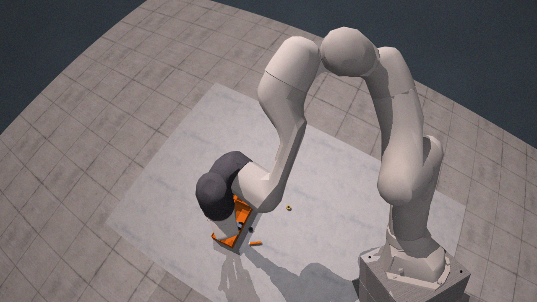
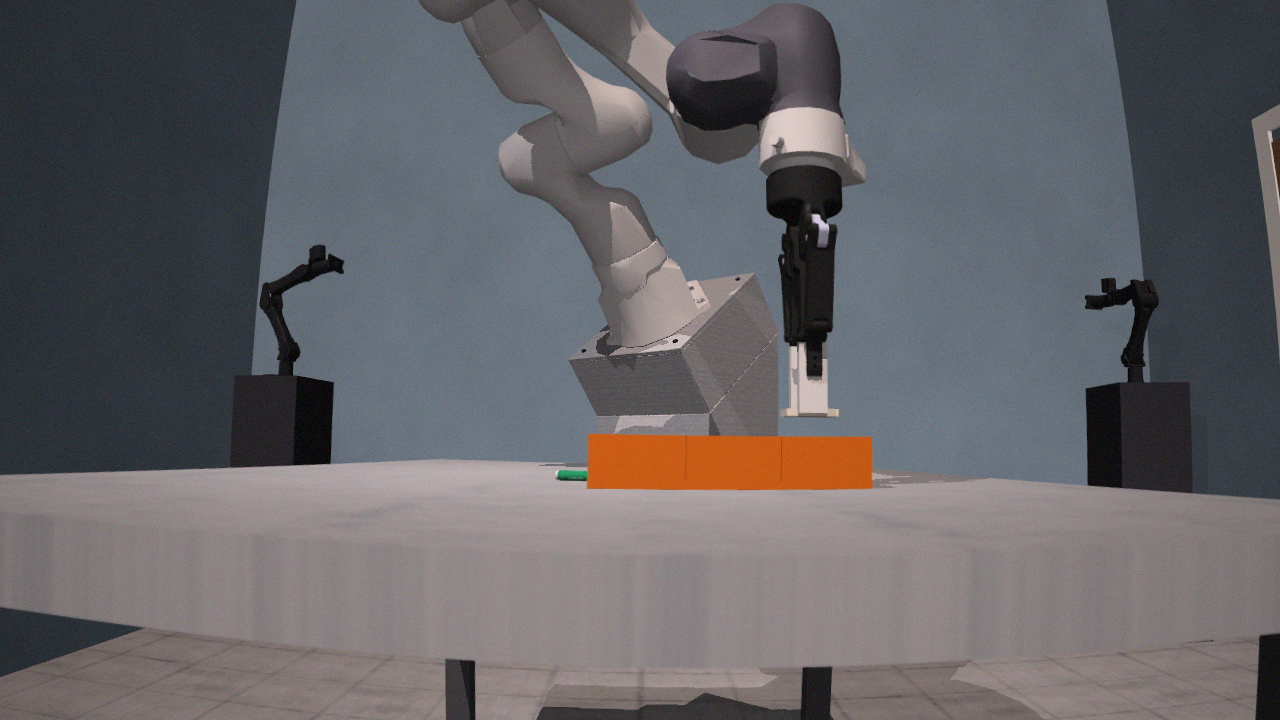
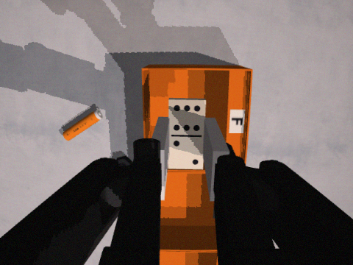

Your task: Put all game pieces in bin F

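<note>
label: white tag with a black "F" (image 3: pixel 237 121) on the inner wall of the end compartment of the orange bin (image 3: pixel 196 81).
writing elsewhere: none I can read.
arm: base block (image 1: pixel 461 279) at the middle of one desk edge; links arch up and over, dark wrist (image 1: pixel 215 191) points straight down over the bin.
gripper (image 2: pixel 812 394): vertical, hanging just above the bin's top rim at its right end in the exterior view, not inside the walls.
fingers: nearly closed, clamped on the two long sides of the domino (image 3: pixel 187 132); pale pads (image 3: pixel 159 144) flank it left and right in the wrist view.
domino: white tile, black pips, black divider line; far half shows two rows of three pips, near half shows two pips at opposite corners. Part of its face is in shadow.
domino position: held in the air, directly over the F compartment, clear of the bin floor.
bin: three compartments in a row, standing flat on the desk (image 2: pixel 358 537), roughly mid-desk toward the edge far from the base.
orange cylinder (image 1: pixel 255 243): lying on the desk just beside the bin's end, apart from it.
small dark piece (image 1: pixel 250 228): on the desk close to the bin's long wall; too small to tell what it is.
yellow nut (image 1: pixel 288 207): on the desk, well clear of the bin, toward the base side.
green cylinder (image 2: pixel 570 474): lying on the desk just beside the bin's left end in the exterior view.
</note>
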Robot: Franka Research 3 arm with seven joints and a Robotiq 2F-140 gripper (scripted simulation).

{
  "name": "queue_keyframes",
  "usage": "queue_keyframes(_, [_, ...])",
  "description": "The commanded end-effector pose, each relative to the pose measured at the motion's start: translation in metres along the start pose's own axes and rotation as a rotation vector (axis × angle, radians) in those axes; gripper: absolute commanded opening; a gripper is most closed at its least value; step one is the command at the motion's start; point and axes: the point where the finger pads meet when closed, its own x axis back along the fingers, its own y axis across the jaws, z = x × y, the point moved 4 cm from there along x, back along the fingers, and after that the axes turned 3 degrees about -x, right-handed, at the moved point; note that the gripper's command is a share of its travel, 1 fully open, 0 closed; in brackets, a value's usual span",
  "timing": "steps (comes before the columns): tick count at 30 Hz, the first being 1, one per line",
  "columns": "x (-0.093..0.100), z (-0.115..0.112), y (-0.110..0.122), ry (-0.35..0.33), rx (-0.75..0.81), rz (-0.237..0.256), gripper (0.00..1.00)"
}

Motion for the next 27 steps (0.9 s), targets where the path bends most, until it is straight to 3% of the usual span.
queue_keyframes(1, [0.001,0.002,0.0,-0.001,0.013,0.002,0.13])
queue_keyframes(17, [0.001,0.004,0.001,-0.001,0.013,0.002,0.13])
queue_keyframes(27, [-0.015,0.004,0.001,-0.001,0.013,0.002,0.13])
